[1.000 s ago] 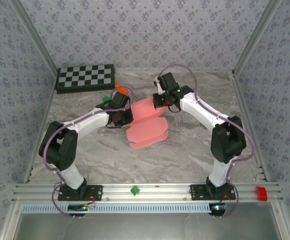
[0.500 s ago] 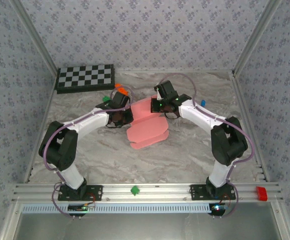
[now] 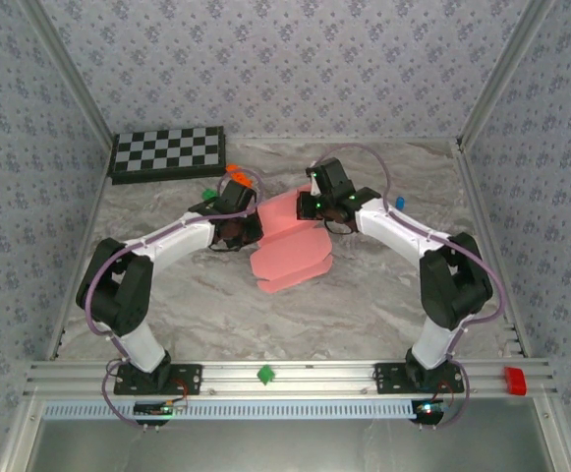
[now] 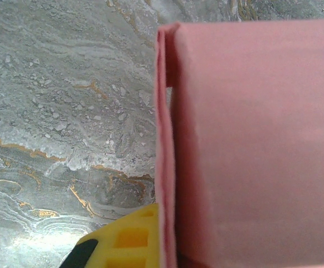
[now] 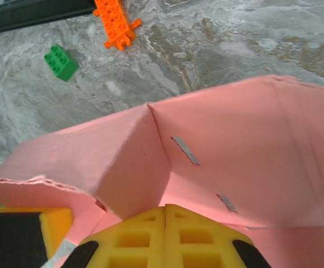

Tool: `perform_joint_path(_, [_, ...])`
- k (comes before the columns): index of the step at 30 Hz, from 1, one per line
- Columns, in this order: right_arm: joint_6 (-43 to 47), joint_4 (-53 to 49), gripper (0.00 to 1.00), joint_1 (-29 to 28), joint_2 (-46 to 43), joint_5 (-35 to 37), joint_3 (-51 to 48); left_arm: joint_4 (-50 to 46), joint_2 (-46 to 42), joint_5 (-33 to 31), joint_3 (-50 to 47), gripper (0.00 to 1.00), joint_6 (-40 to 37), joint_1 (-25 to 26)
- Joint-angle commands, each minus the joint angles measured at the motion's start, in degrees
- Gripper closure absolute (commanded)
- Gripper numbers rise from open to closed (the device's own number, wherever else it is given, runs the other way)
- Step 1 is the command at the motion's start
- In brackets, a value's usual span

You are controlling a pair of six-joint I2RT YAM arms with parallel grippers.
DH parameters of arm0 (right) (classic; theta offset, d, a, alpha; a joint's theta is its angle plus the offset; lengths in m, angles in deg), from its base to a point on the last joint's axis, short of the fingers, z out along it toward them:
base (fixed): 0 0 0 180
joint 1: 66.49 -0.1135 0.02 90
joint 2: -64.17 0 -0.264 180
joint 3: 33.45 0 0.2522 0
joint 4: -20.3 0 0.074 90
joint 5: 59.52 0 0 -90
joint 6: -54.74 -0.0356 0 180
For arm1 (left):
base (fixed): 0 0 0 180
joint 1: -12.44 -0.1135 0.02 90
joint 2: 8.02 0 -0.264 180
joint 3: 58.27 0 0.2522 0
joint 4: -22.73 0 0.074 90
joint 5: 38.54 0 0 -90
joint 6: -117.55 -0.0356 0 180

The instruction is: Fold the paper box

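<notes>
Okay, we see the marbled desk [image 3: 383, 305] with the pink paper box [image 3: 290, 258] half-folded at center of the top view. The left claw [image 3: 249, 229] is clamped on its left edge, and the right claw [image 5: 165, 220] has its fingers pressed together against the upper flap. An orange brick [image 5: 116, 22] lies beyond.

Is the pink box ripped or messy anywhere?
A little. In the right wrist view, the paper box has a ragged, torn-looking edge at the lower left; its other edges look clean. It is only half folded. An orange brick and a green brick lie loose on the table beyond it.
</notes>
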Motion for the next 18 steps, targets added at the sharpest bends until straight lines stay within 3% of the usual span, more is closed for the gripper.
perform_joint_path(1, [2.4,-4.9,1.00,0.2,-3.0,4.2,1.0,0.5,-1.5,0.7,1.7,1.00,0.1,-0.2])
perform_joint_path(13, [5.5,-16.8,1.00,0.2,-4.0,15.2,3.9,0.1,-1.4,0.5,1.6,1.00,-0.3,-0.3])
perform_joint_path(18, [6.0,-19.0,1.00,0.2,-3.3,16.5,3.8,0.1,-1.2,0.5,1.7,1.00,-0.4,-0.3])
